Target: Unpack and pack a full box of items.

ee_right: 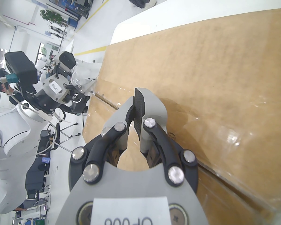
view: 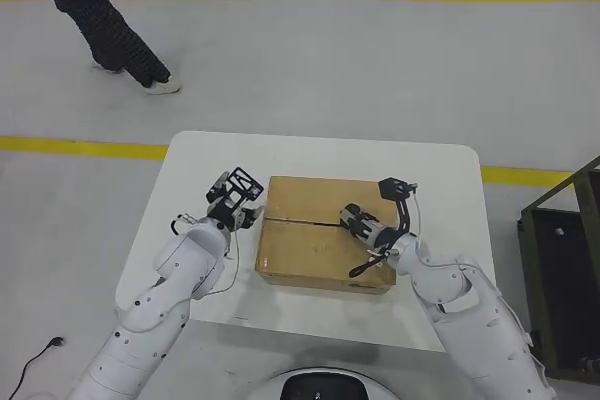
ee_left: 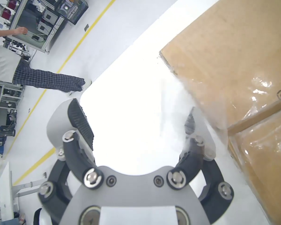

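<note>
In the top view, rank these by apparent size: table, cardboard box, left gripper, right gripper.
1. table
2. cardboard box
3. left gripper and right gripper: these look about alike, so I don't rank them.

Bright, even light, faint shadows — the table blows out white, tape on the box glints, wrist views bend at the edges.

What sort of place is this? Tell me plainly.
Probably a factory or robotics lab floor: a yellow floor line, metal equipment racks, and a white table bearing a cardboard box.
</note>
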Robot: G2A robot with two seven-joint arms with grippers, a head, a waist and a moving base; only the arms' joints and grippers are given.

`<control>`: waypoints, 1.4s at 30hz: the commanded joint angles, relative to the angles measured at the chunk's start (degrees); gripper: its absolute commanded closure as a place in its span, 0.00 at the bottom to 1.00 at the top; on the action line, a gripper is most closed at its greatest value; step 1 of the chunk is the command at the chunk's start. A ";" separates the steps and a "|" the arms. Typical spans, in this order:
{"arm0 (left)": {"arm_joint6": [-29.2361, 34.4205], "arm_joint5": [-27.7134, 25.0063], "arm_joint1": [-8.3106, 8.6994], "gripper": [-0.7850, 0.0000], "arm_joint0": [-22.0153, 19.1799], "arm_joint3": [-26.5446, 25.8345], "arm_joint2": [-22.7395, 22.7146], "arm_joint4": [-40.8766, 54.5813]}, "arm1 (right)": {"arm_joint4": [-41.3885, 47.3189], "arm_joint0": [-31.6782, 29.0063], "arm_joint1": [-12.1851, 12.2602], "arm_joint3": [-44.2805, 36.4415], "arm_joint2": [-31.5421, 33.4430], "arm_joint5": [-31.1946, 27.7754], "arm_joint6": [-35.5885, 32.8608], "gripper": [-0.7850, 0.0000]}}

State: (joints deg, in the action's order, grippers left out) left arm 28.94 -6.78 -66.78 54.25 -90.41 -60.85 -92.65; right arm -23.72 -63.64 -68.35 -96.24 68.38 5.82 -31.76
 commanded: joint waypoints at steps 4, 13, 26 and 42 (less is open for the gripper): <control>-0.69 -0.31 -0.20 0.00 0.33 -1.47 -0.55 -0.21 | -0.01 -0.30 0.00 -0.48 0.32 -0.04 -0.05 1.00; -0.99 -1.46 -0.67 0.00 0.04 -3.64 -0.84 -0.65 | -0.08 -1.31 0.09 -1.80 1.25 -0.08 -0.07 1.00; -1.14 -1.97 -1.63 0.00 -1.70 -4.60 -0.98 0.13 | -0.69 -1.96 0.04 -1.08 0.96 -0.16 -0.55 1.00; -1.90 -4.49 -3.15 0.00 -4.80 -5.20 1.65 0.89 | 0.35 -4.74 0.48 -5.94 5.86 0.27 1.29 1.00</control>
State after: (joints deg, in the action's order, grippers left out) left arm 27.12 -11.02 -69.77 49.75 -95.48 -59.68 -91.66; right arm -23.60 -67.55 -68.00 -101.03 73.09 5.99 -30.68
